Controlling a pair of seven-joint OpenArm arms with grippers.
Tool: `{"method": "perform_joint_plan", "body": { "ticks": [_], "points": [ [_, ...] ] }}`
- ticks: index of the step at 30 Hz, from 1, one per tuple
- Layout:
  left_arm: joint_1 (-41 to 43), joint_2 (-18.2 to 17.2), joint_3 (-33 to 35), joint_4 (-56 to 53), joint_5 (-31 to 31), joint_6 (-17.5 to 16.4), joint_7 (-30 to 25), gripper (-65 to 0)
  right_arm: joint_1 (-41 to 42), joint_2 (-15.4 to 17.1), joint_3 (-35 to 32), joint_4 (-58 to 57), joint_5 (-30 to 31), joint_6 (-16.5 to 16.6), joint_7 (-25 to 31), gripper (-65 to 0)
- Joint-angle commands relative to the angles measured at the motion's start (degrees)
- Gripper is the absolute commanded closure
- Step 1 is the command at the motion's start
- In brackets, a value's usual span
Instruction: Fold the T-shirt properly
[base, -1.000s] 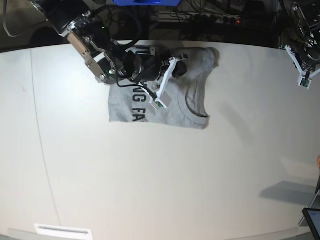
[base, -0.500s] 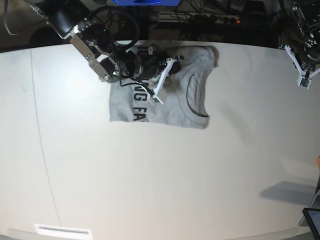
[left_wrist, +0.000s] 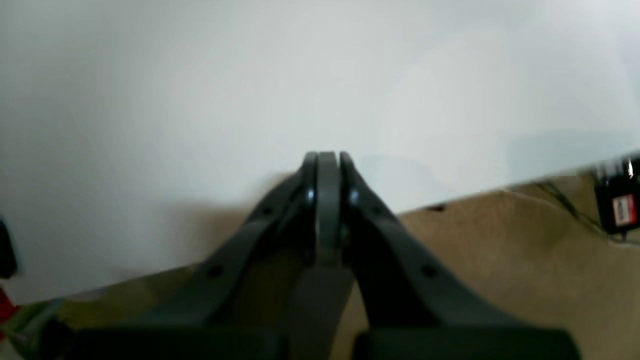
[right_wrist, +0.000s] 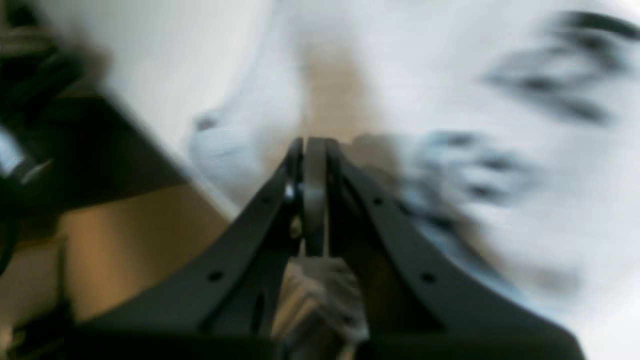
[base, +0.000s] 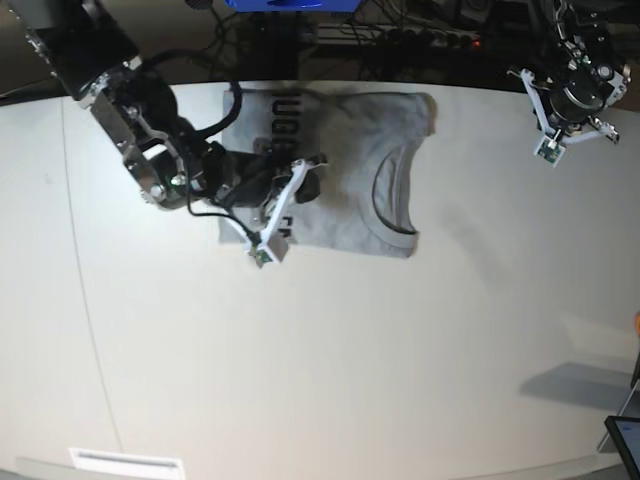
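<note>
Folded grey T-shirt (base: 345, 170) under the right gripper (base: 266, 243), both jaw pairs pressed together and empty.

Soft heather cotton with black block letters lies flat on the smooth white table (base: 330, 360), long axis left-right, collar toward the left gripper (base: 550, 150). The right arm reaches across well above it; the left gripper hangs well apart over the table's far edge.

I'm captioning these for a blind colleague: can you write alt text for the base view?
A grey T-shirt, folded with black lettering showing, lies near the far edge of a white table. The right gripper, shut, sits over the shirt's near left corner. The left gripper hangs shut at the far right, away from the shirt.
</note>
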Motion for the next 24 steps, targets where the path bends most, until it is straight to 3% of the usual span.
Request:
{"method": "perform_joint_plan", "body": {
  "ticks": [1, 6, 10, 16, 24],
  "points": [
    [1.04, -0.85, 0.01, 0.95, 0.08, 0.38, -0.65, -0.5, 1.99, 0.86, 1.26, 0.90, 0.12, -0.01, 1.01, -0.3],
    [4.56, -0.85, 4.14, 1.13, 0.08, 0.38, -0.83, -0.5, 3.75, 4.73, 3.72, 0.63, -4.54, 0.25, 1.09, -0.3],
    [5.35, -0.94, 10.91, 1.21, 0.25, 0.38, -0.83, -0.5, 4.10, 4.64, 3.46, 0.63, -10.25, 0.34, 0.57, -0.3],
    [3.77, -0.58, 18.47, 1.21, 0.08, 0.38, -0.92, -0.3, 4.10, 4.55, 3.46, 0.63, -10.60, 0.34, 1.01, -0.3],
    [1.83, 3.81, 21.72, 1.39, 0.52, 0.38, -0.92, -0.3, 6.47, 4.64, 3.72, -4.47, -10.69, 0.34, 1.09, -0.3]
  ]
}}
